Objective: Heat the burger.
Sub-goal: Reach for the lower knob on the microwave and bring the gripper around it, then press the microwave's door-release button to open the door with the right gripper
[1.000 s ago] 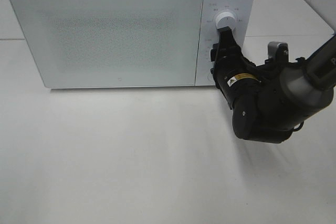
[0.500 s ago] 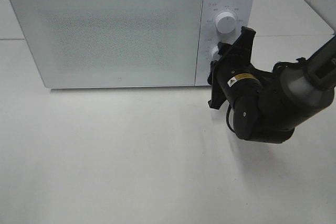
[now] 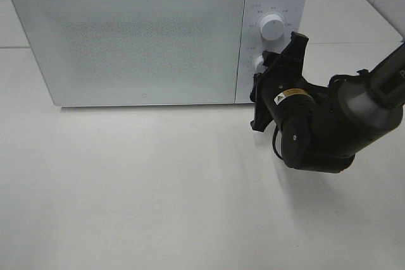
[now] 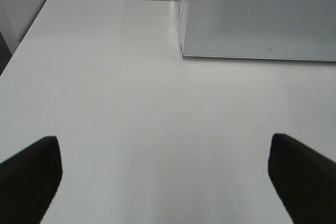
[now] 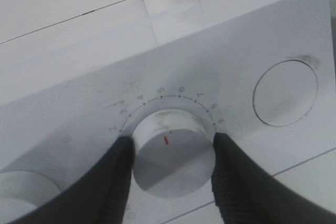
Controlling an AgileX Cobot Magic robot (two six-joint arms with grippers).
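The burger is hidden. A white microwave (image 3: 139, 42) stands at the back of the table with its door closed. It also shows in the left wrist view (image 4: 262, 14). My right gripper (image 3: 261, 66) is at the control panel, shut on the lower knob (image 5: 170, 140), a white dial with a red mark. Its dark fingers (image 5: 113, 182) press the knob from both sides. My left gripper (image 4: 168, 182) is open and empty above the bare table, in front of the microwave's left corner. It does not show in the exterior view.
A second white knob (image 3: 271, 26) sits above the gripped one. A round flat disc (image 5: 286, 93) is next to it on the panel. The white table (image 3: 158, 188) stretches in front of the microwave. The right arm's bulky black wrist (image 3: 316, 131) hangs over the table's right side.
Between one second and half a second ago my right gripper rotated on the lower knob, from upright to tilted. Since then nothing has moved.
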